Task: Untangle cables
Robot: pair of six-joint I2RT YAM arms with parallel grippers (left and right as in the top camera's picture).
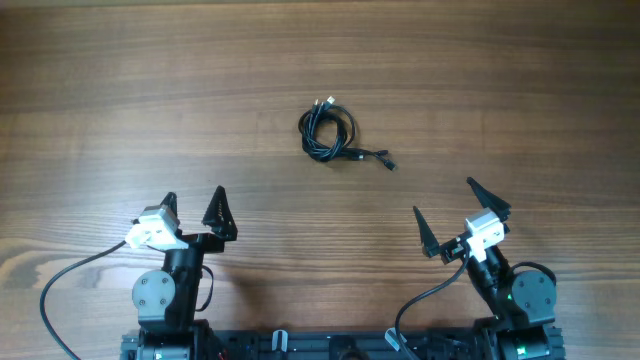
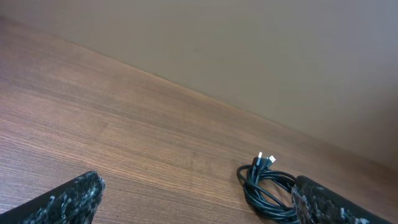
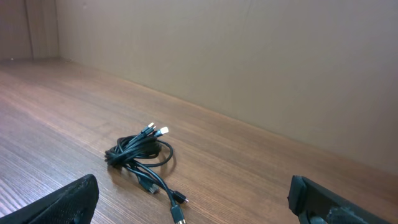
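Both grippers wide open and empty, short of a coiled bundle of black cables (image 1: 328,133) on the wooden table (image 1: 120,90).

The bundle lies near the table's middle, well apart from the left gripper (image 1: 194,194) and the right gripper (image 1: 443,196), whose jaws are spread with nothing between them. The cords look light, limp and thin, likely to slide and drag along together when one is pulled. The best holds are probably the loose tail (image 1: 375,156) for one hand and the coil's rim for the other. The coil is roughly round. Two bright-tipped plugs (image 1: 322,101) point away from the robot, and the tail trails toward the right arm's side, giving the bundle a diagonal long axis.
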